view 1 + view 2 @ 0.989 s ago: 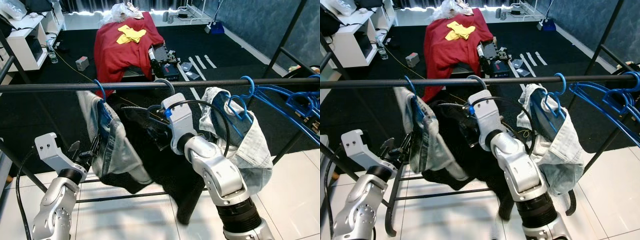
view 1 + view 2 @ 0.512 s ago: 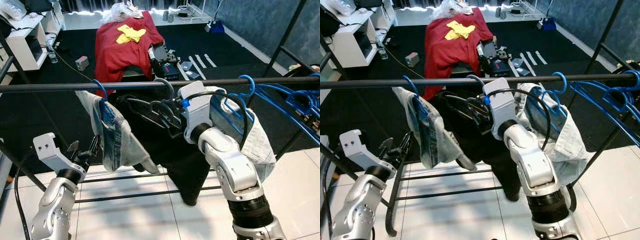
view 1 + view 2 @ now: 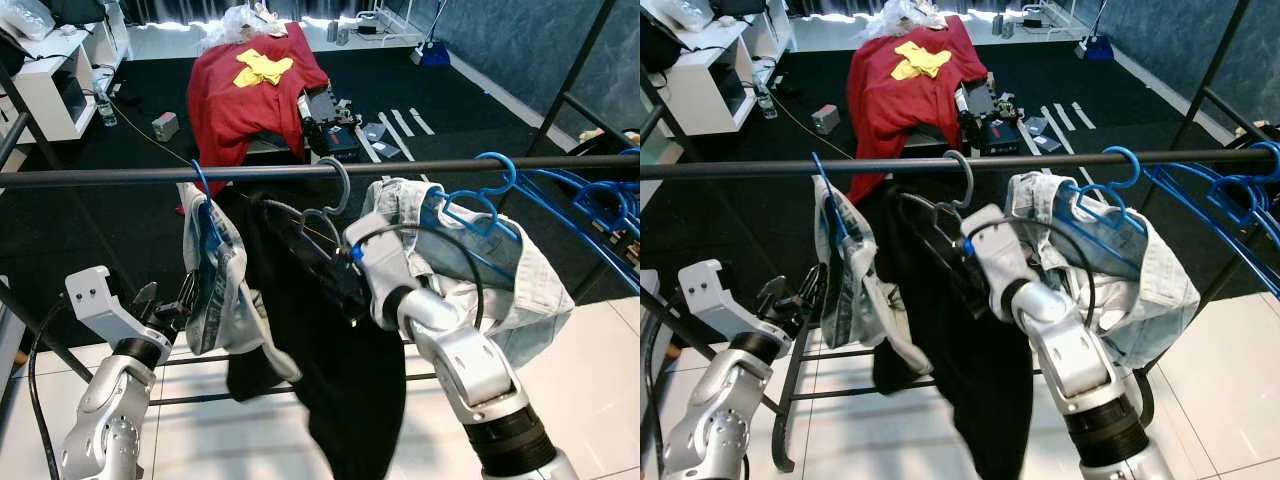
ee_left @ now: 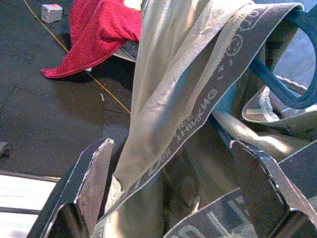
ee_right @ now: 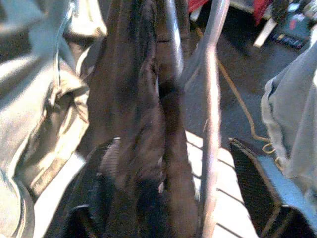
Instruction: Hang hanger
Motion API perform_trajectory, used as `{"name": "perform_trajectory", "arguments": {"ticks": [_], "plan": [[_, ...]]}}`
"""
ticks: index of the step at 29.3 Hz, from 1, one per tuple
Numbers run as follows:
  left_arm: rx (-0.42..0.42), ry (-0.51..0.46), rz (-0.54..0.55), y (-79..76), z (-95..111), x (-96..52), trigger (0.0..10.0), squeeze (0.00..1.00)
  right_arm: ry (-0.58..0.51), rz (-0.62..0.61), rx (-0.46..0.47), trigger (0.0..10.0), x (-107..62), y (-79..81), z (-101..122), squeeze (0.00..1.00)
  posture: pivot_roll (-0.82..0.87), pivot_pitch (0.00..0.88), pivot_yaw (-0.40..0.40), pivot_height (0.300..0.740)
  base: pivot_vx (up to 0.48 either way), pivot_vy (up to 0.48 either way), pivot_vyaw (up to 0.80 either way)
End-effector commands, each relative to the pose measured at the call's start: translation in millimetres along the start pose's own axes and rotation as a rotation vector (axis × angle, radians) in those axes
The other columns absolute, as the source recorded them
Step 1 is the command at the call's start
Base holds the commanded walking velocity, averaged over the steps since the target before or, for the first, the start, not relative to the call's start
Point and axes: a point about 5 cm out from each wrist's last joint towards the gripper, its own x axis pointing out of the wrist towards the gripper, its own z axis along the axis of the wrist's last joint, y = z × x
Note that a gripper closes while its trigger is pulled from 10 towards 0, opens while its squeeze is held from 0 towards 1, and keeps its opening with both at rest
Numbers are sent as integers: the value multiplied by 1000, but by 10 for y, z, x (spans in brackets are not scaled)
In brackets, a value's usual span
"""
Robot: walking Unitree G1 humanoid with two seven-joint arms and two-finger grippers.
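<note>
Head eyes: high, looking forward and down over the rail (image 3: 300, 170); both share the rack and both arms.
Left wrist: close along the left gripper (image 4: 173, 193), its fingers astride a pale garment (image 4: 168, 89).
Right wrist: close along the right gripper (image 5: 178, 198), facing the black garment (image 5: 143, 124).

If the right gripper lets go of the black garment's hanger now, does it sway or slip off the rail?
The grey hanger hooks over the rail, so it probably stays. The black garment hangs long and limp, likely swinging. The right gripper looks open around it, so little should change.
</note>
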Motion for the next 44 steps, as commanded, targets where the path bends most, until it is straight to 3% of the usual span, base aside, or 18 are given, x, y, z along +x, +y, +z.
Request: {"name": "perform_trajectory", "arguments": {"ticks": [1, 22, 26, 29, 31, 38, 44], "plan": [[0, 23, 8, 49, -32, -21, 10000, 0, 4, 21, 28, 0, 1, 1, -34, 0, -49, 109, 16, 740, 0, 0, 0], [-1, 20, 6, 33, -21, -1, 10000, 0, -210, -27, 1, 0, -48, -136, 276, 0, -62, 102, 19, 740, 0, 0, 0], [-8, 19, 2, 34, -10, -3, 10000, 0, -313, -44, 11, 0, -219, -329, 440, 0, -91, 101, 27, 740, 0, 0, 0], [-8, 20, -1, 35, -6, -9, 10000, 0, -337, -37, 14, 0, -273, -354, 473, 0, -91, 101, 27, 740, 0, 0, 0], [9, 49, -17, 33, -8, -23, 10000, 0, -416, 4, 21, 0, -481, -433, 570, 0, -99, 102, 30, 740, 0, 0, 0], [43, 94, -50, 10, -24, -14, 10000, 0, -438, 15, 11, 0, -684, -543, 588, 0, -135, 106, 55, 740, -73, 0, 0], [108, 113, -92, -50, -18, -13, 10000, 0, -404, 160, -11, 0, -822, -500, 476, 0, -128, 106, 57, 740, -380, 0, 0]]}}
